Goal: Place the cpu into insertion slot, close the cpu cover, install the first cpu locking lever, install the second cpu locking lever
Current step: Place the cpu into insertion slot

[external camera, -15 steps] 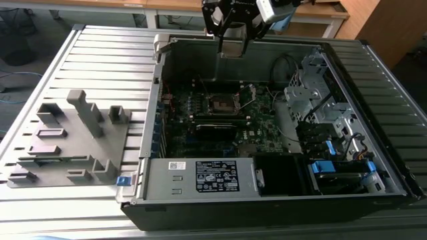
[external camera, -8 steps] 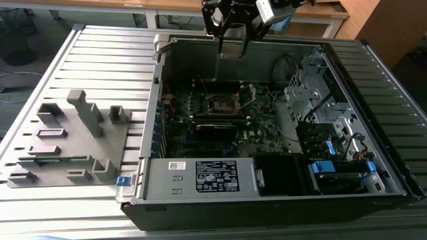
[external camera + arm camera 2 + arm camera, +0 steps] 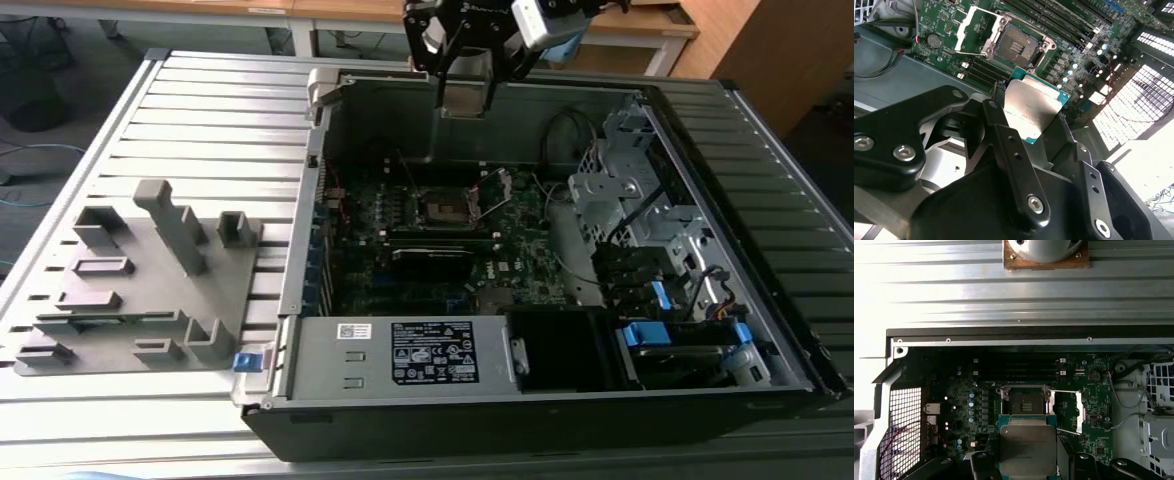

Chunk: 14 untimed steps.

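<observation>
At the exterior view's left a grey fixture [image 3: 134, 270] lay on the slatted table [image 3: 214, 110], well apart from the work. Next stood the open case [image 3: 314, 200], on its side so the board [image 3: 400, 280] faced up. Near the board's middle the socket [image 3: 441, 208] sat bare, its cover [image 3: 974, 29] folded open beside it in the second wrist view, which left the way in free. Over the board hung the gripper [image 3: 467, 95], pinching the cpu [image 3: 465, 100] by two opposite edges, metal top toward the wrist, likely so the contacts stayed untouched. In both wrist views the cpu [image 3: 1031, 112] [image 3: 1027, 450] hovered apart from the socket [image 3: 1024, 402], not yet seated. Drive bays [image 3: 641, 190] stood at the right
</observation>
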Tool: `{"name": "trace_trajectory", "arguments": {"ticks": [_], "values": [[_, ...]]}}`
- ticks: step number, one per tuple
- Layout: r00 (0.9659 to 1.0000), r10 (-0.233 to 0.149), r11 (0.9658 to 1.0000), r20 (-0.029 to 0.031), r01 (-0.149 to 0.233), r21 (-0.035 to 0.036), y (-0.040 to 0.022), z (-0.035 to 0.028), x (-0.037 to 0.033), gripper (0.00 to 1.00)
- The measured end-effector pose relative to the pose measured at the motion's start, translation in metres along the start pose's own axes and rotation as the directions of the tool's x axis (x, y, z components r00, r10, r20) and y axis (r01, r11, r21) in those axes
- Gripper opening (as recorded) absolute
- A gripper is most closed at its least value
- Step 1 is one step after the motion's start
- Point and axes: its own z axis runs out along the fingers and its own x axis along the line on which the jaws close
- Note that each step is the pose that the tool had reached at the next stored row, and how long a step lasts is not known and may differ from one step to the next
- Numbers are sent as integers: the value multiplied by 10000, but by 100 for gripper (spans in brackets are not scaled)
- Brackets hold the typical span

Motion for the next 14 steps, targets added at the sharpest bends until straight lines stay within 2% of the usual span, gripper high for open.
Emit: {"name": "trace_trajectory", "arguments": {"ticks": [14], "values": [[10000,0,10000,1,0,-2,-4,45,-1,54]]}}
